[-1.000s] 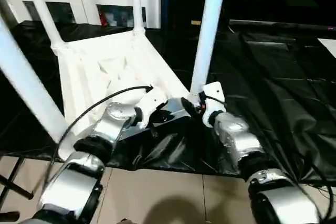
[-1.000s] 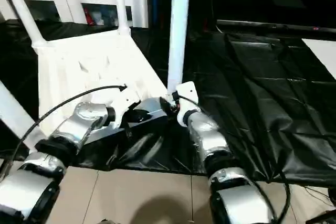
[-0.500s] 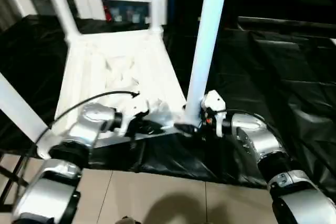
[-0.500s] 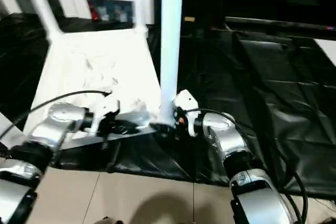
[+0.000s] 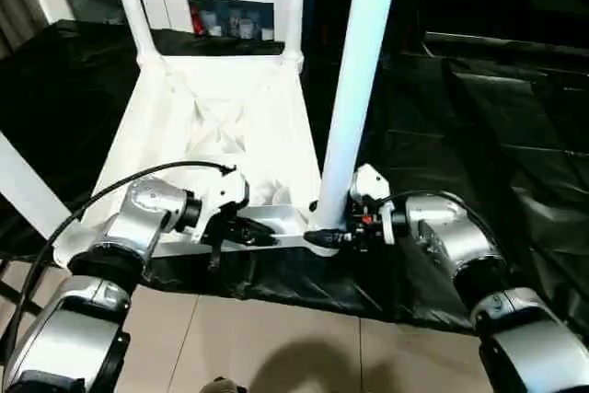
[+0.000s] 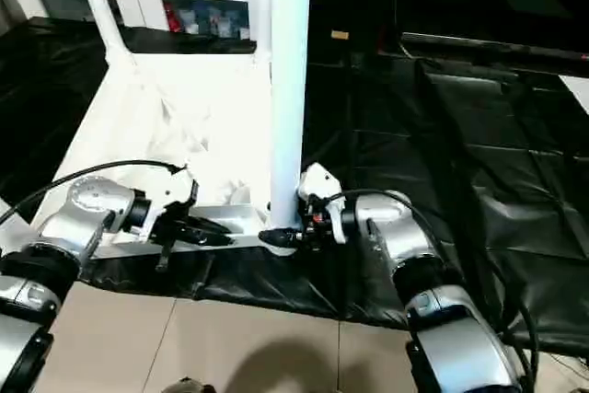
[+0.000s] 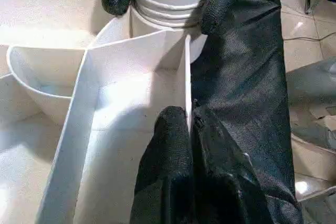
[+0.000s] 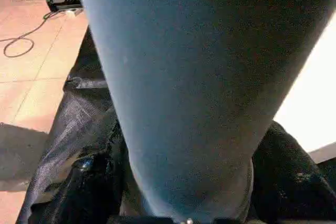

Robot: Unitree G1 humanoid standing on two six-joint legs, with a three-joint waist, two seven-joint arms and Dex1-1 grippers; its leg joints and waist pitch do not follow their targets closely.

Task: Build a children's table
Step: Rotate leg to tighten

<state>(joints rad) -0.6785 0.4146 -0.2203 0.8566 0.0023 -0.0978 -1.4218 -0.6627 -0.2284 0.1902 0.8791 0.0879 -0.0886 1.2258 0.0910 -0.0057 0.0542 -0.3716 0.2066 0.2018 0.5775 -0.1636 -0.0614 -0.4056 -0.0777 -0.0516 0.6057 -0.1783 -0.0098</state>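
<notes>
The tabletop (image 5: 216, 126) is seen as white moulded plastic, smooth with a soft sheen, thin ribs crossing its underside. The near leg (image 5: 354, 89) is a smooth white plastic tube, faintly glossy, ringed with ridges at its base. The sheet (image 5: 479, 126) under it is shown as thin black plastic film, glossy and heavily creased. The forearms (image 5: 442, 232) are finished in brushed silver metal. The fingers (image 7: 173, 150) of the left gripper (image 7: 190, 124) are covered in a matt black, finely grained rubbery coating. The floor (image 5: 276, 347) is laid in smooth beige tiles.
</notes>
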